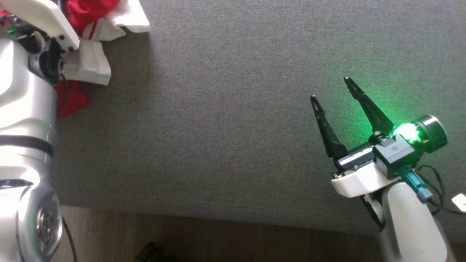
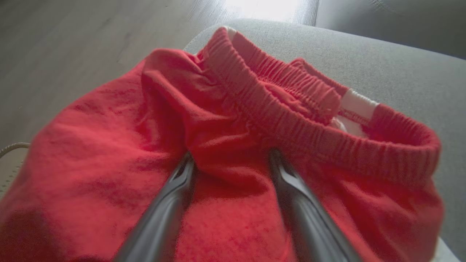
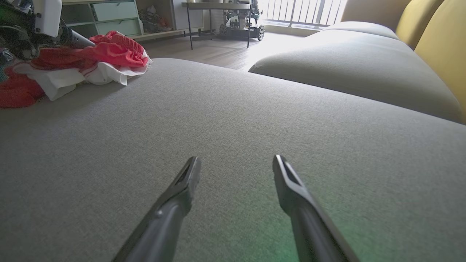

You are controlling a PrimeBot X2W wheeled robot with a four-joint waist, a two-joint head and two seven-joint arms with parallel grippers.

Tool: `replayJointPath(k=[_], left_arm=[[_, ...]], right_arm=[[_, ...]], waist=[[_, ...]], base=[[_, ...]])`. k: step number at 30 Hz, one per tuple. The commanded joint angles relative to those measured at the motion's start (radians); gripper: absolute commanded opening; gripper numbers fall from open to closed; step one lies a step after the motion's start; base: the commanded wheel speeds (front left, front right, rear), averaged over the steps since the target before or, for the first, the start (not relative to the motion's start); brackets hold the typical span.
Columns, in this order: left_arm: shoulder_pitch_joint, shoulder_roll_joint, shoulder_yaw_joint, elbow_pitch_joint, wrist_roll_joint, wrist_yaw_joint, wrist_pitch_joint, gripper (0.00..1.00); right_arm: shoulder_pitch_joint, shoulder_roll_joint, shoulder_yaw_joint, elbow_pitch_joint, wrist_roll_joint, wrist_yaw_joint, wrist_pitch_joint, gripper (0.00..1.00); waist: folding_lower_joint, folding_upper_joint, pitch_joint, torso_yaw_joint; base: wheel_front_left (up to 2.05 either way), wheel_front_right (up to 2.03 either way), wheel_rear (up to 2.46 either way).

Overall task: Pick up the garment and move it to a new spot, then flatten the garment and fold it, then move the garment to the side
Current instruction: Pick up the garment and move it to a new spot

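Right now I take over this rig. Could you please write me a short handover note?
Left pincer: open, tips against the crumpled red-and-white cloth garment, a fold between them.
Right pincer: open, holding nothing, above the grey fabric sofa cushion.
Garment: near the cushion's left end.
Done: nothing yet.
To do: grasp, move, flatten, fold, set aside.
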Motion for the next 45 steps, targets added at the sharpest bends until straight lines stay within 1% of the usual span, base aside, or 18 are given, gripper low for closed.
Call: replayJointPath(k=[1,2,6,10,16,22,26,30,34,38,43,45], left_arm=[[-0.029,0.067,0.006,-0.009,-0.002,0.002,-0.017,0.47],[-0.031,0.065,0.008,-0.002,-0.006,-0.001,-0.028,0.0],[-0.031,0.062,0.006,0.014,-0.016,-0.016,-0.082,0.0],[-0.028,0.065,0.003,0.009,-0.026,-0.038,-0.166,0.0],[-0.022,0.069,-0.01,-0.016,-0.039,-0.066,-0.265,0.0],[-0.022,0.07,-0.02,-0.077,-0.054,-0.077,-0.299,0.0],[-0.026,0.068,-0.051,-0.158,-0.052,-0.081,-0.306,0.0],[-0.018,0.063,-0.084,-0.267,-0.053,-0.083,-0.309,0.0],[-0.002,0.054,-0.123,-0.371,-0.075,-0.083,-0.299,0.0],[0.019,0.042,-0.164,-0.488,-0.117,-0.083,-0.248,0.0],[0.054,0.026,-0.209,-0.647,-0.167,-0.083,-0.157,0.0],[0.074,0.008,-0.234,-0.696,-0.187,-0.083,-0.131,0.0]], right_arm=[[-0.013,0.002,0.02,-0.035,0.004,0.0,-0.009,1.0],[-0.014,0.002,0.02,-0.034,0.005,0.0,-0.009,1.0],[-0.012,0.002,0.019,-0.027,0.009,0.0,-0.009,1.0],[-0.008,0.002,0.024,-0.022,0.016,0.0,-0.009,1.0],[0.004,0.002,0.035,-0.01,0.041,0.0,-0.009,1.0],[0.018,0.002,0.043,-0.005,0.07,0.0,-0.009,1.0],[0.026,0.002,0.047,0.0,0.101,0.0,-0.009,1.0],[0.031,0.002,0.055,0.0,0.126,0.0,-0.009,1.0],[0.035,0.002,0.063,-0.014,0.166,0.0,-0.009,1.0],[0.034,0.002,0.069,-0.044,0.194,0.0,-0.009,1.0],[0.028,0.002,0.07,-0.083,0.227,0.0,-0.009,1.0],[0.03,0.002,0.06,-0.093,0.237,0.0,-0.009,1.0]], waist=[[-0.0001,0.0,-0.001,-0.001],[-0.0001,0.0,-0.003,-0.001],[-0.0001,0.0,-0.02,0.002],[-0.0001,0.0,-0.045,0.003],[-0.0001,0.0,-0.108,-0.006],[-0.0001,0.0,-0.167,-0.028],[-0.0001,0.0,-0.206,-0.057],[-0.0001,0.0,-0.238,-0.105],[-0.0001,0.0,-0.261,-0.176],[-0.0001,0.0,-0.276,-0.26],[-0.0001,0.0,-0.277,-0.376],[-0.0001,0.0,-0.283,-0.415]], base=[[0.0,0.0,0.0],[0.0,0.0,0.0],[0.0,0.0,0.0],[0.0,0.0,0.0],[0.0,0.0,0.0],[0.0,0.0,0.0],[0.0,0.0,0.0],[0.0,0.0,0.0],[0.0,0.0,0.0],[0.0,0.0,0.0],[0.0,0.0,0.0],[0.0,0.0,0.0]])
